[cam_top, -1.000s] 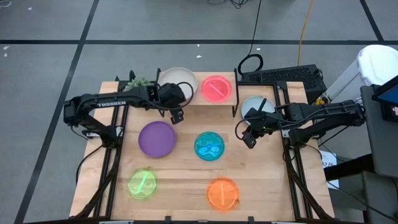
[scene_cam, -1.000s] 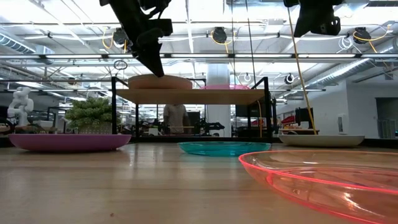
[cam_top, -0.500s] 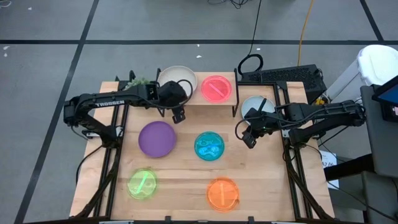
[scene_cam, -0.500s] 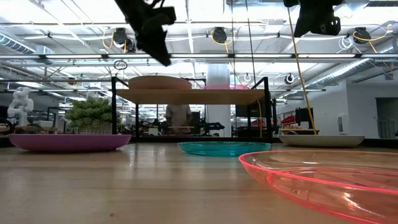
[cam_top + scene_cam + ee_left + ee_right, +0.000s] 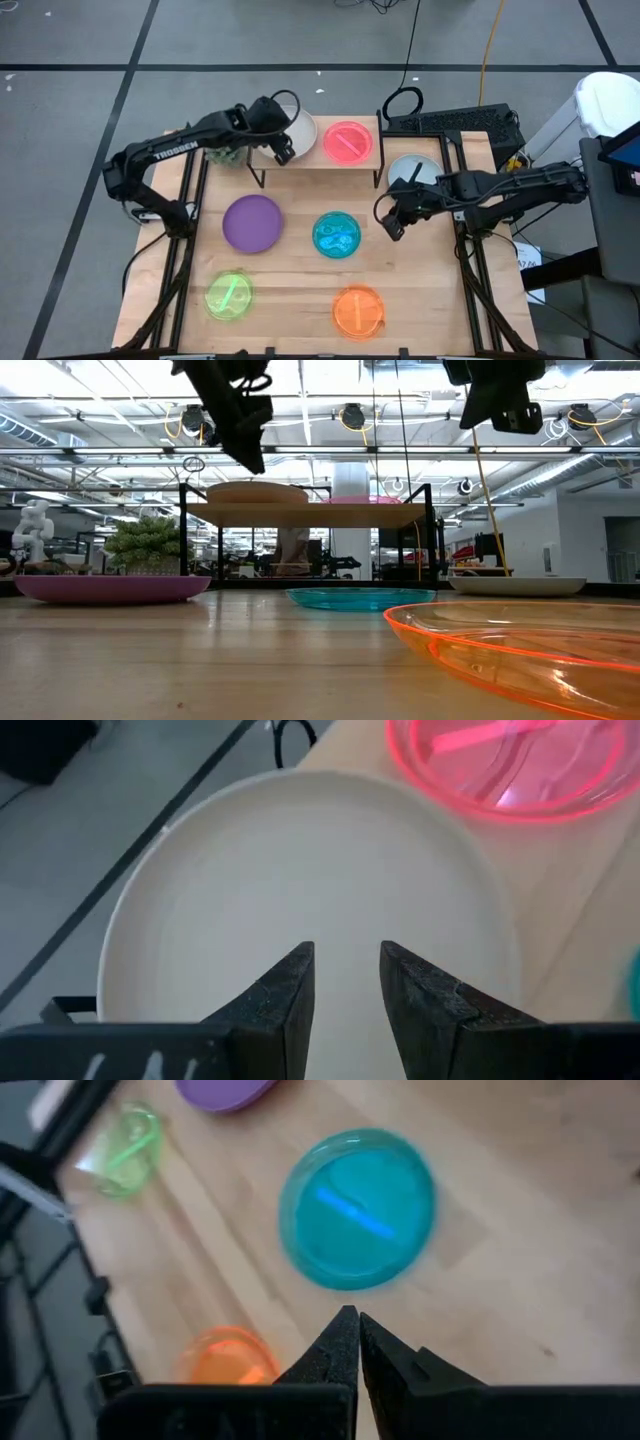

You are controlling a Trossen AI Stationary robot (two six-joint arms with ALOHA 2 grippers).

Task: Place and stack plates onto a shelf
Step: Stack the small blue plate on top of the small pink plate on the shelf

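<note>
The left gripper [image 5: 345,982] has its two dark fingers a little apart, with nothing between them. It hangs in the air right over the cream-white plate [image 5: 300,870]. That plate sits on the left half of the shelf [image 5: 320,172], a small light-wood stand on thin dark legs at the back of the table [image 5: 290,300]. In the low view the left gripper [image 5: 250,455] is above the plate [image 5: 257,491] and does not touch it. Beside the cream-white plate, on the right half of the shelf, lies the hot pink plate [image 5: 348,141].

The right gripper [image 5: 350,1330] has its fingers pressed almost together and holds nothing. In the high view the right gripper [image 5: 392,226] hangs over the table, just right of the blue plate [image 5: 337,235]. Its wrist view shows the blue plate [image 5: 358,1208] flat on the wood below it.

The grey-blue plate [image 5: 415,170] lies on the table right of the shelf, partly under the right arm. The purple plate [image 5: 252,222] lies left of the blue one. The green plate [image 5: 229,297] sits at the front left of the table, and the orange plate [image 5: 358,311] sits at the front, more to the right. In the low view the orange plate [image 5: 520,650] is very close to the camera.

A small green plant [image 5: 148,543] stands at the back left corner of the table.
</note>
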